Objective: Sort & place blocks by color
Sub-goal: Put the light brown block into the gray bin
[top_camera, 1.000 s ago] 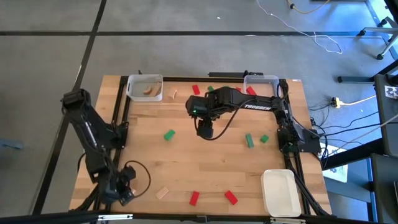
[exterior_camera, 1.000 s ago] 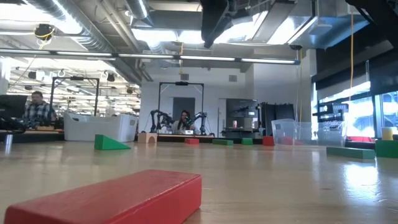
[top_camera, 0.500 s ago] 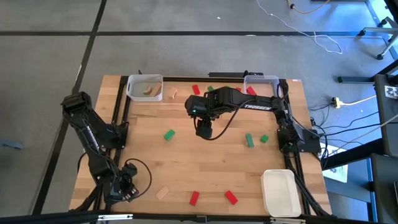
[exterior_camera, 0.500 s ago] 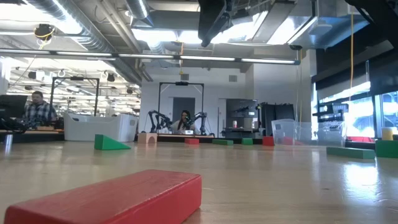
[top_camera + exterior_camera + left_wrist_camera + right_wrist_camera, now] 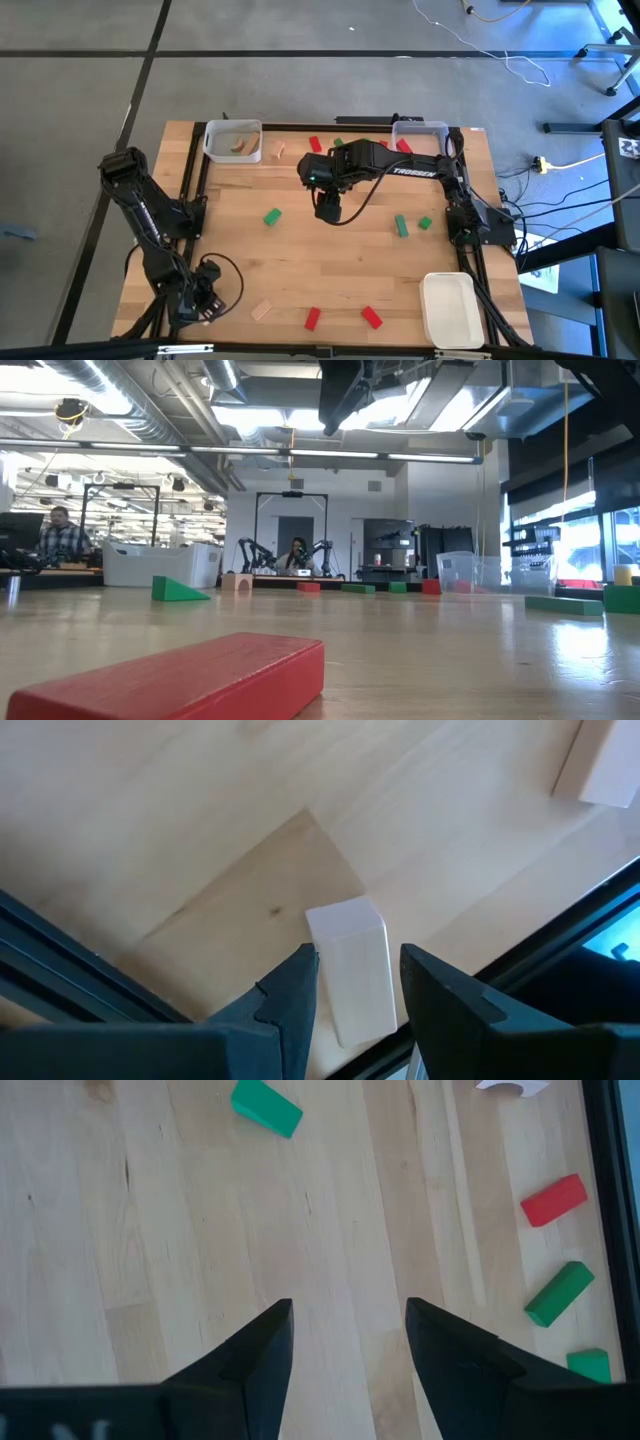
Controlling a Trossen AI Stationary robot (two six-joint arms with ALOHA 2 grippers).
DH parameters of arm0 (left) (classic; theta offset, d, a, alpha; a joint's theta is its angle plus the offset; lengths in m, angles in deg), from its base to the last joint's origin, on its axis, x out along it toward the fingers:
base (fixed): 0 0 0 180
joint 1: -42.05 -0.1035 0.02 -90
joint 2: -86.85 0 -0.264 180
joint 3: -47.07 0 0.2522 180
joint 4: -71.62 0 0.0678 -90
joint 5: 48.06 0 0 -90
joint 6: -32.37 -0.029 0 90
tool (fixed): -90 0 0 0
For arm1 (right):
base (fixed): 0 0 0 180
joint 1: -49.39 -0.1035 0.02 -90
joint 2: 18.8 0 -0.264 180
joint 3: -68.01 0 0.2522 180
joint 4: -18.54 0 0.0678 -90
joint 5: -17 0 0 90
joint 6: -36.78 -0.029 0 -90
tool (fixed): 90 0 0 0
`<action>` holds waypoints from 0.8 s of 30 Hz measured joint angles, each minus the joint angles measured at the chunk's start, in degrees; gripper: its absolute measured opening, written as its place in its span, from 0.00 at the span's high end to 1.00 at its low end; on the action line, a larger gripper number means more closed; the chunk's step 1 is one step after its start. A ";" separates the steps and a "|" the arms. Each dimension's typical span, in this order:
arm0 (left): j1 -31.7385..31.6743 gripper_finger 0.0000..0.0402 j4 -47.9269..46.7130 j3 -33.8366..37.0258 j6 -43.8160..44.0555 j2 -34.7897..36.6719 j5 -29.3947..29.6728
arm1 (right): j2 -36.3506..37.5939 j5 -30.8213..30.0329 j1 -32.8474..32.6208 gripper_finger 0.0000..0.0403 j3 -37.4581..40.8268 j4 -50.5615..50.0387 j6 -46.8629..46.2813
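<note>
My left gripper (image 5: 207,303) (image 5: 358,955) is at the table's near left corner, pointing steeply down, shut on a light tan block (image 5: 348,960). A second tan block (image 5: 261,310) (image 5: 600,760) lies flat a little to its right. My right gripper (image 5: 330,212) (image 5: 348,1305) hangs open high above the table's middle with nothing between its fingers. Red blocks (image 5: 312,318) (image 5: 372,318) lie near the front edge. More red ones (image 5: 316,145) (image 5: 403,146) lie at the back. Green blocks (image 5: 272,216) (image 5: 401,226) (image 5: 425,223) lie mid-table. My left gripper pinches the tan block by its two long sides (image 5: 322,970) between its two fingers (image 5: 290,1000). The fingers come from above, slanting, and lie along the block. One end (image 5: 345,915) sticks out past the fingertips toward the table. Whether that end touches the wood cannot be told.
A clear bin (image 5: 233,140) at the back left holds a tan piece. Another clear bin (image 5: 420,128) stands at the back right, and a white tray (image 5: 448,308) at the near right. A dark frame rail (image 5: 560,950) runs along the table edge beside my left gripper.
My left gripper has rolled a little about its own line and settled slightly lower at the near left corner, keeping the tan block between its fingers. In the last half second it has kept moving slowly.
</note>
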 joint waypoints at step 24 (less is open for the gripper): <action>-0.50 0.66 4.33 0.04 -22.03 -0.52 -3.76 | 0.00 0.00 1.53 0.52 -0.01 0.20 -1.41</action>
